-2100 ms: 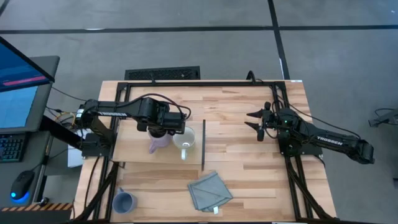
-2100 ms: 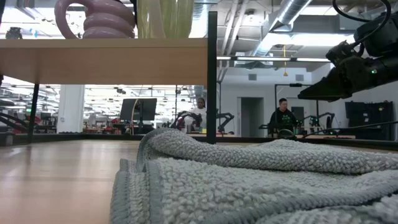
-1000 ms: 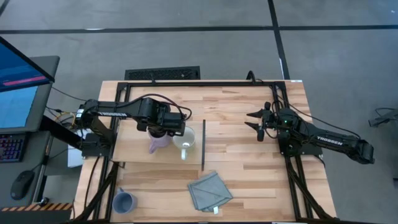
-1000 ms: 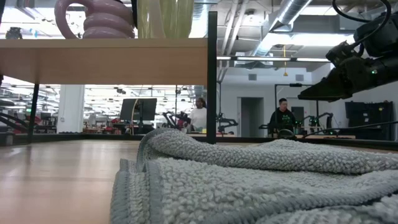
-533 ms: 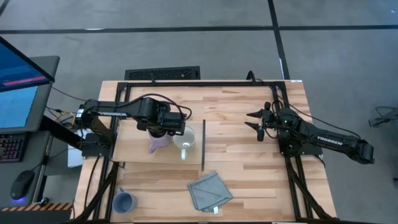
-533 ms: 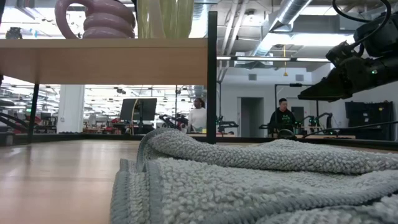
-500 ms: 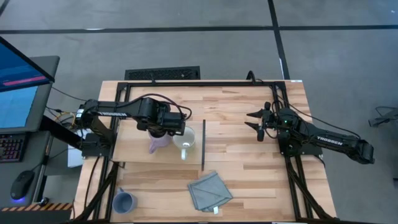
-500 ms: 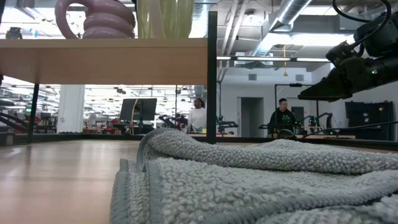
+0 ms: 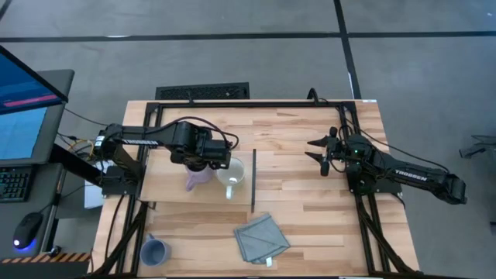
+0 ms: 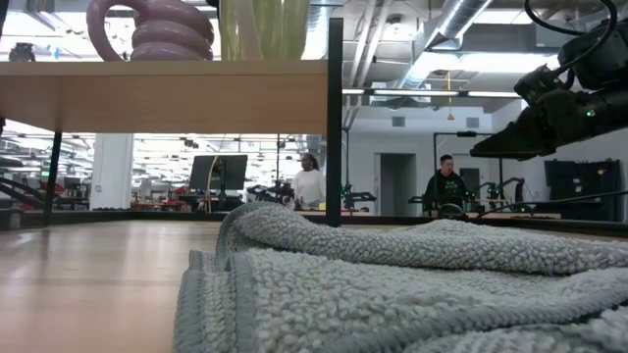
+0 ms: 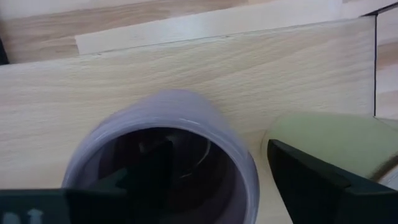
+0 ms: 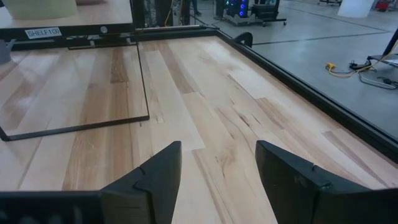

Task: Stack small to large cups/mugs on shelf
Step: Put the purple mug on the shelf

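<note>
Left end effector (image 9: 203,164) on shelf (image 9: 167,190), fingers astride purple mug (image 11: 163,163) rim, grip unclear; white mug (image 9: 232,176) beside; right end effector (image 9: 322,153) wide, idle; blue mug (image 9: 153,251) on desk (image 9: 310,217).

3 mugs: 1 purple mug (image 9: 197,180), 1 white mug (image 9: 231,177), 1 blue-grey mug (image 9: 154,251); 1 shelf (image 9: 174,190); 1 cloth (image 9: 261,238); 2 grippers.

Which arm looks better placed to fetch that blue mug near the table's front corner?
Probably the left. The blue-grey mug sits on its side of the table, while the right gripper hovers open beyond the shelf's dark panel.
</note>
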Controlling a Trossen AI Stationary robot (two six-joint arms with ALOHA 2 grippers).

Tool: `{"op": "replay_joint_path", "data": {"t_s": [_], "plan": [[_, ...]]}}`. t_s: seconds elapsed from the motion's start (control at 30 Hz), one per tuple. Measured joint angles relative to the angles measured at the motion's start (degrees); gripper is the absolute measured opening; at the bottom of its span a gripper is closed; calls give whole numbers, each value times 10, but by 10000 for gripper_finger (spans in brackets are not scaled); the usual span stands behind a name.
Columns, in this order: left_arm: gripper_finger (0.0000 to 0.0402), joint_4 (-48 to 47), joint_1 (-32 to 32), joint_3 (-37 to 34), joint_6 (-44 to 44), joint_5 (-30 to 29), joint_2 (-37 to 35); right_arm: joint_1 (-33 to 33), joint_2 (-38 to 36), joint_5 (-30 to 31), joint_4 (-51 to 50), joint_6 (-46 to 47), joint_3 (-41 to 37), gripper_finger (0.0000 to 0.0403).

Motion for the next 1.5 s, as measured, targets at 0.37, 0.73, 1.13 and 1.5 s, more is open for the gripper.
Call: {"op": "replay_joint_path", "data": {"t_s": [0.37, 0.73, 1.13, 1.5], "plan": [[255, 0, -3, 0, -49, 35, 0, 0, 0, 0, 0, 0, 0, 230], [254, 1, -17, 0, -98, 64, 0, 0, 0, 0, 0, 0, 0, 230], [254, 1, -25, 0, -106, 70, 0, 0, 0, 0, 0, 0, 0, 230], [254, 1, -11, 0, -86, 69, 0, 0, 0, 0, 0, 0, 0, 230]]}}
